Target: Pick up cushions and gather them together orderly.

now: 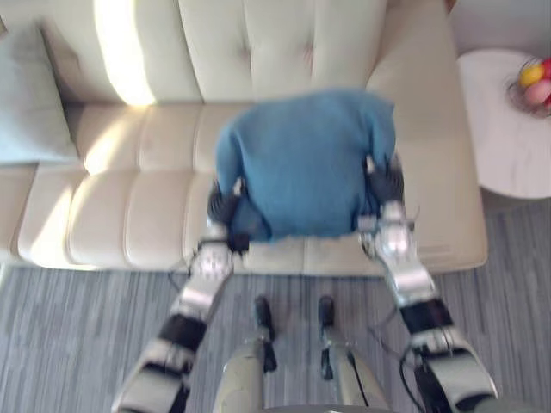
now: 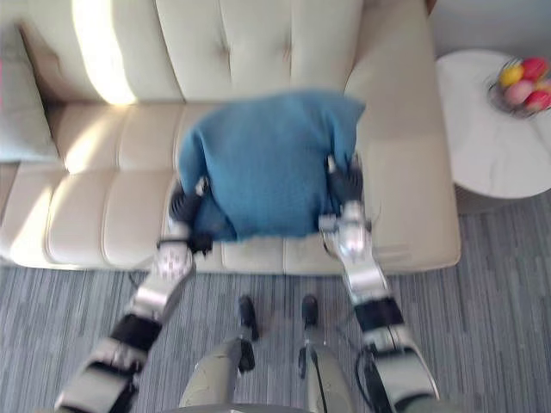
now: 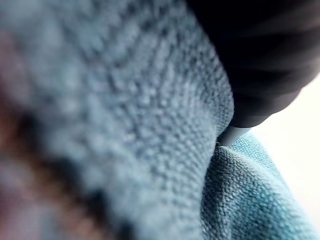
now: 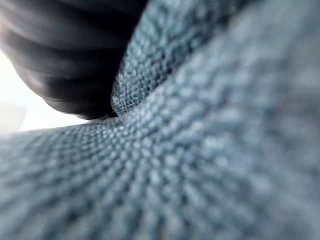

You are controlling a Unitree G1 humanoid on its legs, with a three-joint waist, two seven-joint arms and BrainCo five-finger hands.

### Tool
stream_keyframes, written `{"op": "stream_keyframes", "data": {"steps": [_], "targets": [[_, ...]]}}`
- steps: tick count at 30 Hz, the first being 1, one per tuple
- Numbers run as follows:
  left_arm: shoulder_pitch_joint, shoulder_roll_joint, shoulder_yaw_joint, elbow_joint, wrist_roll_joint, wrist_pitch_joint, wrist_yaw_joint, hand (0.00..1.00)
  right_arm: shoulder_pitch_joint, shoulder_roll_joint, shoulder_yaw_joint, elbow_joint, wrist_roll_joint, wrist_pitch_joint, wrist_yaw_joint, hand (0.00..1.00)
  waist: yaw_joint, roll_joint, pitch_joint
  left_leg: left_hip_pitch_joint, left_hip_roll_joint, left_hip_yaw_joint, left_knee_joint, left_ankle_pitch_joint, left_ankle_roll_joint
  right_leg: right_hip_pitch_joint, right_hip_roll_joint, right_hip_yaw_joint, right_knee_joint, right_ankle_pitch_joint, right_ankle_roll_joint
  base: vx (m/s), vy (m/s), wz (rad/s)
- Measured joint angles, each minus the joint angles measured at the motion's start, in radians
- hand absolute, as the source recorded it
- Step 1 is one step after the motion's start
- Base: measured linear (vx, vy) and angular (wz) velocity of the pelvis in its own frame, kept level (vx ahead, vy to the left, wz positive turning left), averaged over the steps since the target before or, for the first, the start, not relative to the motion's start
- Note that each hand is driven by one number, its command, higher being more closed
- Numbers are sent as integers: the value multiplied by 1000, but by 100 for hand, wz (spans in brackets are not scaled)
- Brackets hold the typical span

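Blue knitted square cushion (image 1: 301, 163) held over seat of cream tufted sofa (image 1: 129, 206), right of centre, pressed betw. left hand (image 1: 225, 206) & right hand (image 1: 385, 182), one per side. Fingers sunk in fabric both sides, can't tell their curl. Pale grey-blue cushion (image 1: 30, 103) at sofa's left end, well apart. Round white tabletop (image 1: 495, 146) w/ fruit bowl (image 1: 534, 86) on right.

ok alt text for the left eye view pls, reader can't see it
The robot holds a blue cushion between its left hand and right hand over a cream sofa. A pale cushion leans at the sofa's left end, and a round white table with a bowl of fruit stands at the right.
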Motion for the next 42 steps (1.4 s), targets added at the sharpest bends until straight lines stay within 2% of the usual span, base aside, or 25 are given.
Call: {"op": "stream_keyframes", "data": {"steps": [3,5,7,10,12,13,16,17,19,21,22,27,28,30,32,35,39,42], "targets": [[-253,60,22,93,20,0,43,100,-214,2,-50,68,-30,0,-57,100,7,2,68,-33,-6,-17,-56,59,1,-49,0,-19,-2,21,-3,-124,-12,17],[-492,99,29,203,36,-1,73,100,-424,3,-114,160,-65,-2,-119,100,16,6,105,-75,-14,-29,-127,130,2,-111,2,-31,-22,52,-5,-106,-3,11],[-670,115,27,297,52,-1,84,100,-566,1,-167,247,-73,-2,-162,100,17,16,151,-99,-17,-46,-156,159,5,-128,2,-48,-48,74,-5,-51,18,14],[-870,136,17,417,65,-2,83,100,-703,-5,-212,346,-70,-2,-210,100,13,17,160,-179,-22,-66,-156,180,0,-184,-1,-60,-90,108,-6,6,76,9],[-945,141,17,454,80,-1,84,100,-765,-7,-233,391,-62,-2,-227,100,11,16,169,-212,-25,-90,-156,186,-6,-208,-2,-64,-107,119,-7,52,116,7],[-993,150,17,455,91,-1,91,100,-811,-11,-245,402,-59,0,-242,100,3,16,187,-233,-30,-106,-156,199,-24,-222,-6,-71,-110,121,-7,63,137,13],[-1095,154,17,455,139,-1,147,100,-909,-29,-251,402,-59,0,-292,100,-1,16,205,-289,-32,-142,-156,210,-38,-273,-3,-82,-109,123,-10,69,158,9],[-1133,154,17,455,147,-2,168,100,-949,-43,-249,402,-59,0,-308,100,-2,17,227,-295,-33,-146,-156,221,-53,-275,-6,-85,-109,123,-10,61,157,10],[-1171,156,17,455,150,-3,187,100,-1001,-61,-244,402,-59,0,-322,100,0,17,229,-321,-33,-153,-156,239,-75,-300,-10,-87,-108,123,-10,53,137,8],[-1214,161,24,455,155,-7,219,100,-1058,-86,-213,402,-60,0,-332,100,3,17,229,-349,-33,-172,-156,241,-76,-327,-6,-91,-107,123,-10,70,190,0],[-1229,162,24,455,154,-10,230,0,-1078,-99,-197,403,-60,0,-341,0,3,17,229,-360,-31,-174,-156,241,-76,-337,-4,-95,-106,123,-11,54,199,2],[-1278,163,29,497,120,-27,276,0,-1138,-149,-134,431,-48,-1,-359,0,7,17,229,-420,-19,-176,-156,241,-76,-392,3,-102,-106,124,-12,41,212,0],[-1287,161,30,530,104,-27,273,0,-1155,-166,-111,481,-16,-1,-352,0,7,17,229,-435,-18,-175,-156,241,-76,-407,4,-104,-106,126,-14,35,210,-3],[-1309,157,35,593,26,-20,226,0,-1173,-175,-87,550,90,-2,-280,0,7,17,229,-457,-14,-175,-156,241,-76,-428,9,-107,-107,129,-18,45,242,-4],[-1311,156,58,669,-130,4,123,0,-1173,-191,-27,650,301,17,-135,0,7,17,229,-477,-9,-172,-156,241,-76,-448,12,-110,-107,131,-20,44,199,-4],[-1291,147,89,716,-232,41,15,0,-1162,-206,64,713,526,38,16,0,7,14,231,-488,-5,-165,-156,241,-76,-459,15,-110,-106,131,-21,46,156,-3],[-1208,119,142,716,-239,42,-52,0,-1129,-213,140,713,637,42,107,0,0,14,232,-483,-2,-142,-156,241,-76,-458,15,-108,-99,131,-21,45,147,-2],[-1122,98,176,715,-268,27,-85,0,-1083,-214,160,712,645,39,148,0,-2,14,232,-467,0,-136,-156,241,-77,-447,16,-103,-98,131,-21,32,126,-4]]}}
